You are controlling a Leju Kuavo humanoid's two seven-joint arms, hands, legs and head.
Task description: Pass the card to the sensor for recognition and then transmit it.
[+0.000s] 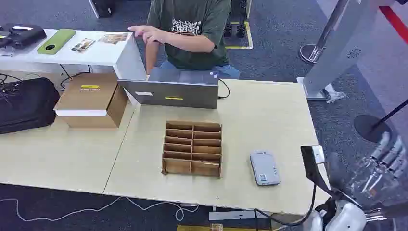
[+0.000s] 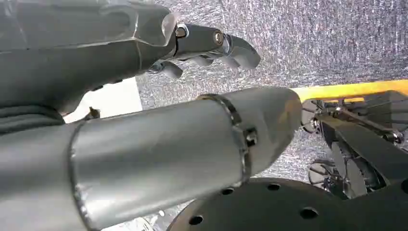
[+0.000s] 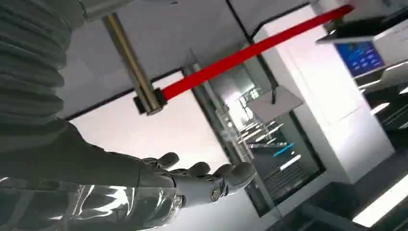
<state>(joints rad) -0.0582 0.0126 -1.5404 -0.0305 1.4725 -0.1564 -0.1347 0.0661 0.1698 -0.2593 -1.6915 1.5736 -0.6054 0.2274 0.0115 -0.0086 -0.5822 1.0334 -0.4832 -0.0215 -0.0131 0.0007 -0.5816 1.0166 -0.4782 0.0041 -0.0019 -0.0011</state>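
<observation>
A grey card sensor (image 1: 264, 167) lies on the wooden table (image 1: 269, 115) near its front right corner. Two picture cards (image 1: 83, 45) (image 1: 114, 37) lie on the white side table (image 1: 96, 54) at the back left, where a person's hand (image 1: 150, 33) hovers next to the nearer one. My right hand (image 1: 387, 161) is raised off the table's right edge, blurred, fingers stretched out and holding nothing; the right wrist view shows the same bare right hand (image 3: 202, 180). My left hand (image 2: 207, 45) hangs above grey carpet with its fingers apart, and nothing is in it.
A cardboard divider box (image 1: 192, 149) sits mid-table beside the sensor. Behind it stands a grey laptop (image 1: 173, 89) with a seated person (image 1: 190, 29) beyond. A closed carton (image 1: 91, 100) and a black bag (image 1: 26, 103) occupy the left. A barrier post (image 1: 332, 29) stands at the right.
</observation>
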